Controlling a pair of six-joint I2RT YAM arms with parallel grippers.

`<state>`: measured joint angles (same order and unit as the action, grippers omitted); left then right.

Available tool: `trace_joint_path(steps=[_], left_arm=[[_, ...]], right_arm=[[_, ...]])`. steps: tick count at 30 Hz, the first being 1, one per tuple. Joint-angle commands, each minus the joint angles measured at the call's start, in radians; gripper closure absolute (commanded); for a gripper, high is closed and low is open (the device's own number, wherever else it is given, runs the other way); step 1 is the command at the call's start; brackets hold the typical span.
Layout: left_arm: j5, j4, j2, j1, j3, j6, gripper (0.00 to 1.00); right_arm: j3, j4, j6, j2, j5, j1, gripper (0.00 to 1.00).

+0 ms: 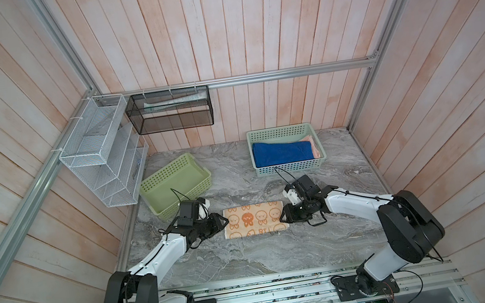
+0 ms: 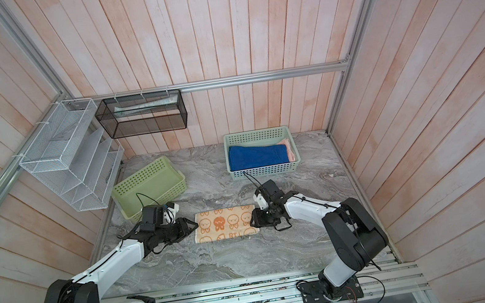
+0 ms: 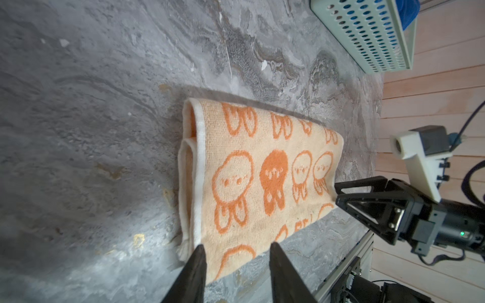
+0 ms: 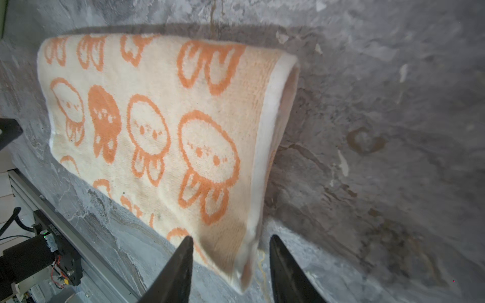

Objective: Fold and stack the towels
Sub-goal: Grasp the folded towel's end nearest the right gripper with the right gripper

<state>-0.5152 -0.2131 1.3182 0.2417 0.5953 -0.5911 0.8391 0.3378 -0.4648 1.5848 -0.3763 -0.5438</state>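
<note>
The folded orange towel point(image 1: 254, 220) lies mid-bench, the left gripper point(image 3: 236, 249) and right gripper point(image 4: 231, 241) at its short ends, jaws spread — neither pinching. A grab catching only the top layer would likely let the fold spill open — before reaching the blue towel point(image 1: 281, 152) in the far-right basket point(image 1: 288, 168).

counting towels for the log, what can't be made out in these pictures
- pink towel: both top views, mostly under the blue towel; anything beneath them in the pale green basket is hidden.
- pale item in the black mesh rack: both top views, too small and behind mesh to identify.
- underside of the orange towel: every view, covered by its top layer.
</note>
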Motion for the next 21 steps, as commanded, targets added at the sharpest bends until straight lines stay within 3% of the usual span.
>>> trace_joint_path(steps=[1,13,16,21], left_arm=[[0.023,0.010,0.054,0.001,0.011,-0.038,0.55],[-0.039,0.119,0.083,0.001,-0.089,-0.103,0.54],[-0.040,0.146,0.072,0.001,-0.130,-0.125,0.53],[-0.054,0.154,0.035,0.001,-0.187,-0.146,0.53]], right_arm=[[0.047,0.021,-0.030,0.037,0.036,-0.018,0.50],[0.174,0.065,-0.017,0.242,0.031,-0.066,0.49],[0.204,0.068,-0.020,0.273,0.044,-0.068,0.60],[0.291,0.085,-0.013,0.303,0.103,-0.069,0.93]])
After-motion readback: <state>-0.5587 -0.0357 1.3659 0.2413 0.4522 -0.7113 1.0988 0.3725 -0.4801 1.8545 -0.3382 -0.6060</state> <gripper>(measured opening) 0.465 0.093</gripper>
